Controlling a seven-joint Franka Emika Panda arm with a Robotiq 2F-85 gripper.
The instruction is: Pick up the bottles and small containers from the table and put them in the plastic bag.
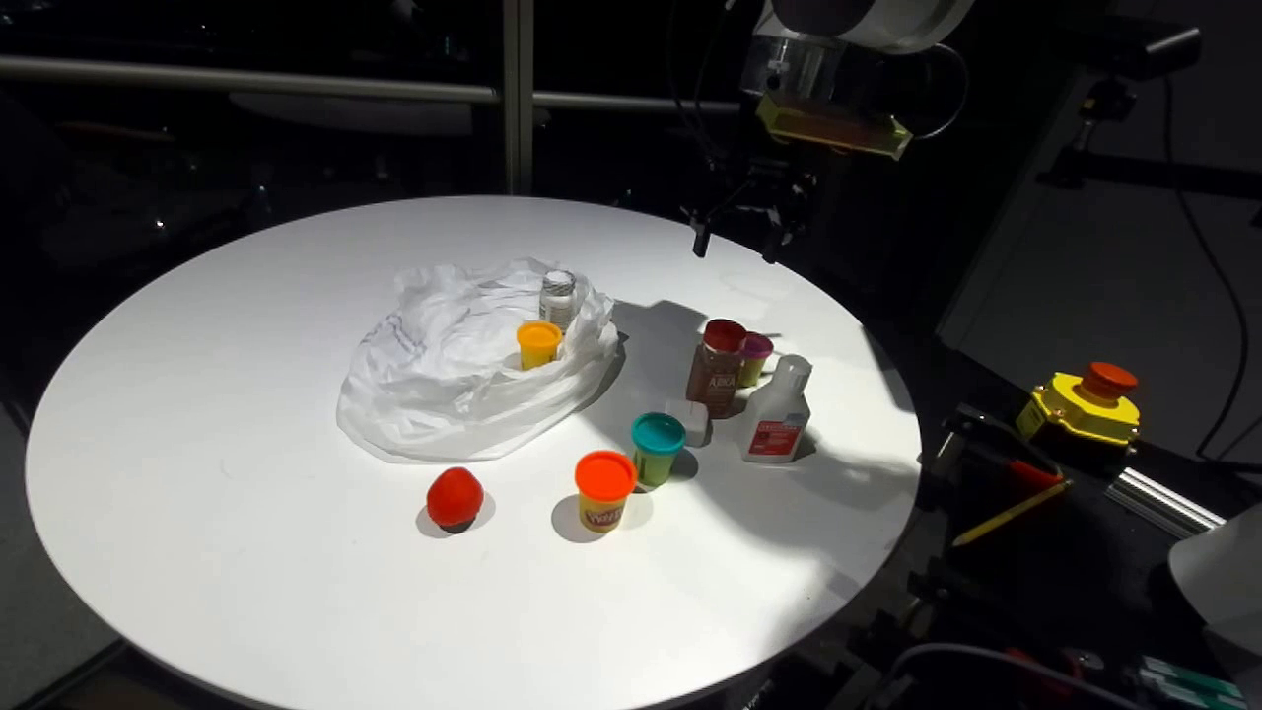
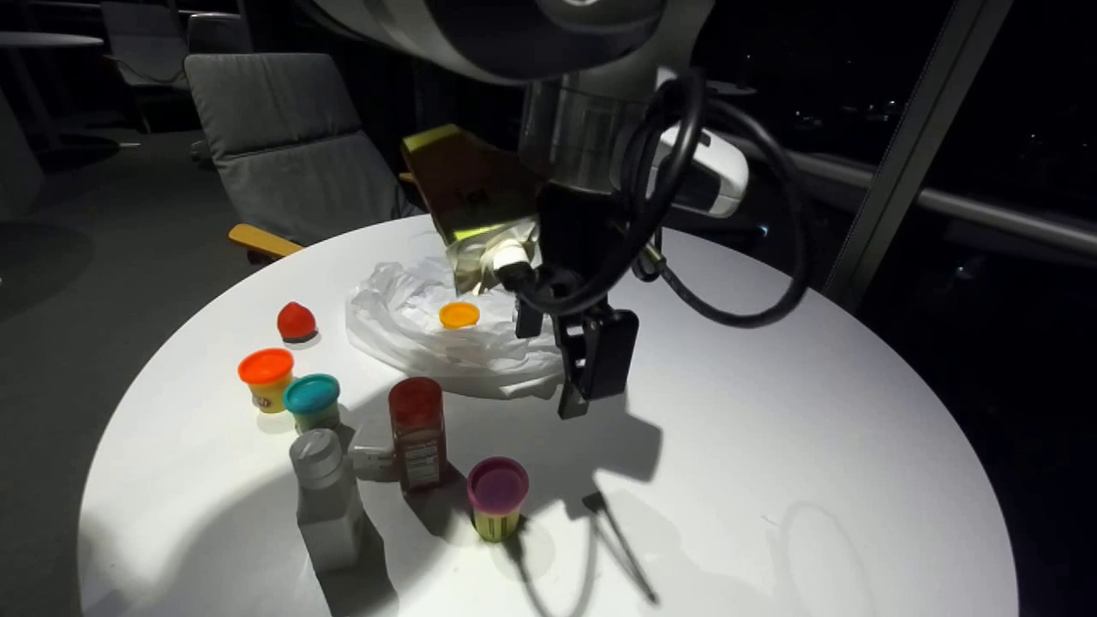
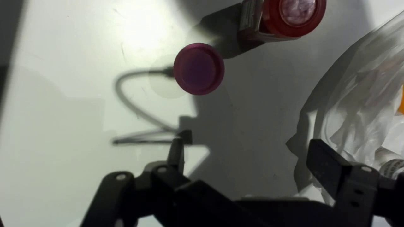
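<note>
Gripper (image 1: 736, 247) hangs fingers-down, upper right of the frame in an exterior view, above the round white bench (image 1: 217, 414). Jaws spread wide; nothing held. Wrist view agrees: fingers (image 3: 326, 167) well apart across the lower part of the frame, shadowed bench showing between them.

White plastic bag (image 1: 434, 394), wrinkled, see-through in places, lies left of centre. Among its folds: a white pill bottle (image 1: 557, 301), upright, and a yellow-orange tub (image 1: 539, 350), film rising in front of its base.

Standing on the bench, loosely scattered right of the bag and below it:
- Red-capped bottle (image 1: 716, 373), upright, right of centre.
- Purple-lidded tub (image 2: 497, 501), upright, lower centre; in the wrist view, upper middle, beyond the fingertips and apart from them.
- White bottle (image 1: 777, 424), red label, upright, farther right.
- Small white box (image 1: 693, 422), between the red-capped bottle and the teal-lidded tub (image 1: 656, 449); contact unclear.
- Orange-red-lidded Play-Doh tub (image 1: 603, 493), just beside the teal one, lower centre.
- Red rounded object (image 1: 455, 496), dark underside, just below the bag; kind uncertain.

Off the bench, right side of the frame: yellow box with red button (image 1: 1085, 404). Grey chair (image 2: 283, 154), upper left, behind the bench.
</note>
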